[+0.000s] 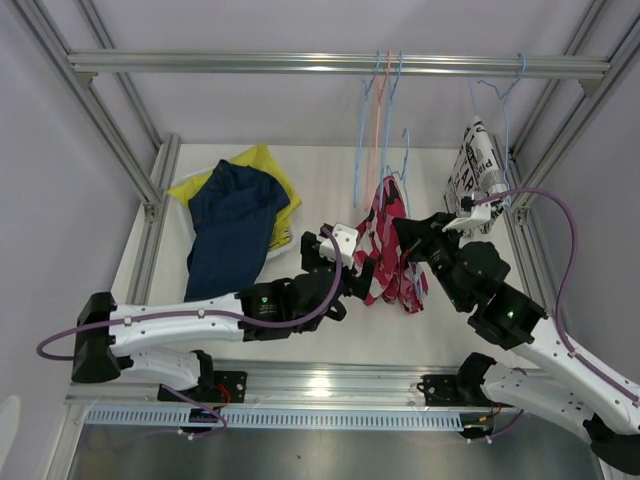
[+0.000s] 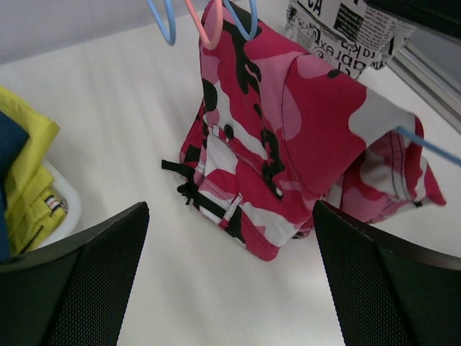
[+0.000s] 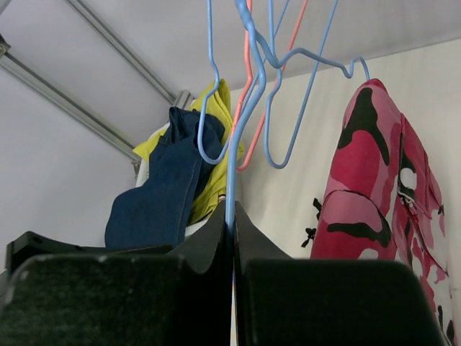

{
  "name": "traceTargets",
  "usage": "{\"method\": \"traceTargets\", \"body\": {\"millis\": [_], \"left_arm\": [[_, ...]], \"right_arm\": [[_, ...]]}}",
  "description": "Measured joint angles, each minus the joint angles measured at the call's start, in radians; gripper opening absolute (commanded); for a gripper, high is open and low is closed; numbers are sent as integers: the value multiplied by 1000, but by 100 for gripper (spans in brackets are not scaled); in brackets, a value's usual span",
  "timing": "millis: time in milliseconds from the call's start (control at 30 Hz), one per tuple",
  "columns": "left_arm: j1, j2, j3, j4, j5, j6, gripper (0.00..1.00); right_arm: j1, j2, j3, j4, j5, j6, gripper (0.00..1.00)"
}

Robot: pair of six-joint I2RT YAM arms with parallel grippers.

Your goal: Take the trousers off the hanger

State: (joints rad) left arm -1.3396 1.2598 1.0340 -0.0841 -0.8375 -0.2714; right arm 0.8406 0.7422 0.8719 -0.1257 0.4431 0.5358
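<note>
The pink-red patterned trousers (image 1: 385,250) hang folded over a blue hanger (image 1: 402,160), their lower end down at the table. My left gripper (image 1: 352,268) is open just left of them; in the left wrist view the trousers (image 2: 288,144) lie beyond its spread fingers (image 2: 79,281). My right gripper (image 1: 408,232) is shut on the blue hanger wire (image 3: 231,180), with the pink trousers (image 3: 374,194) to its left. The newspaper-print trousers (image 1: 478,170) hang on another blue hanger at the right. Navy trousers (image 1: 235,215) lie on yellow ones (image 1: 265,165). The camouflage pair is the pink-red one.
Several bare blue and orange hangers (image 1: 380,100) hang from the aluminium rail (image 1: 250,63). A white tray rim (image 2: 68,205) holds the yellow and navy pile at the back left. Frame posts (image 1: 150,200) stand at both table sides.
</note>
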Motion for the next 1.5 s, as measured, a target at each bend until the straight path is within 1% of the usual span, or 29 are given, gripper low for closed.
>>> {"method": "traceTargets", "body": {"millis": [100, 200, 333, 467, 600, 767, 967, 1133, 1267, 1500], "left_arm": [[6, 42, 23, -5, -24, -56, 100], [16, 79, 59, -38, -23, -152, 99], [34, 108, 72, -76, -11, -286, 99], [57, 159, 97, -122, 29, -415, 99], [70, 206, 105, -127, 73, -484, 99], [62, 240, 105, -76, 101, -478, 99], [26, 269, 106, 5, 97, -400, 99], [21, 328, 130, 24, 68, -338, 99], [40, 370, 158, 13, 50, -322, 99], [107, 371, 158, 24, 48, -302, 99]], "right_arm": [[62, 13, 0, 17, 75, -14, 0], [97, 19, 0, 33, 134, -18, 0], [121, 20, 0, 43, 184, -18, 0], [128, 20, 0, 48, 212, -18, 0], [129, 19, 0, 49, 231, -25, 0], [129, 15, 0, 48, 239, -40, 0], [103, 0, 0, 39, 232, -39, 0], [89, -11, -6, 27, 222, -31, 0], [87, -26, -7, 20, 209, -31, 0], [87, -60, -7, 3, 194, -12, 0]]}}
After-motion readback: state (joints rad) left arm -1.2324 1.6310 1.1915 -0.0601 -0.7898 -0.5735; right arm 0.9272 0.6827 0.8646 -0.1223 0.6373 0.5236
